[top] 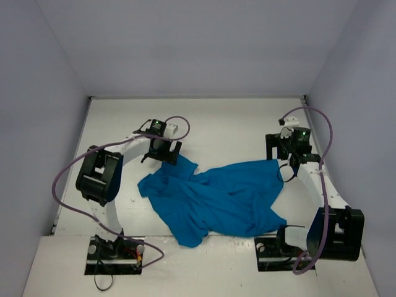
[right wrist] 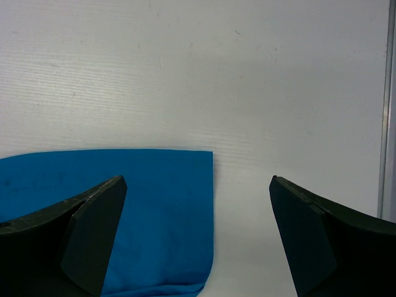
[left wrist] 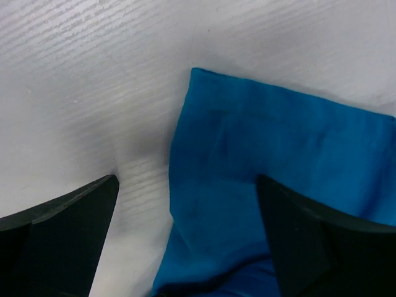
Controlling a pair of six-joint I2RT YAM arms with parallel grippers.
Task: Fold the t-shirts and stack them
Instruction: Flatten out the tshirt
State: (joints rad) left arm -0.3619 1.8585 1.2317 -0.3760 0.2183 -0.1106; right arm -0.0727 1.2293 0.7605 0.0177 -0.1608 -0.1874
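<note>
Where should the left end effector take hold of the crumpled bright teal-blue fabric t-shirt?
Probably its far-left corner, from straight above. There the bright teal-blue fabric t-shirt lies fairly flat on the white table, its edge between the open fingers of the left end effector; the middle is bunched in folds.

Crumpled bright teal-blue soft t-shirt (top: 213, 198) lies mid white table (top: 229, 124), btwn arms; left gripper (top: 162, 156) at its far-left corner, right gripper (top: 286, 162) at far-right corner.
</note>
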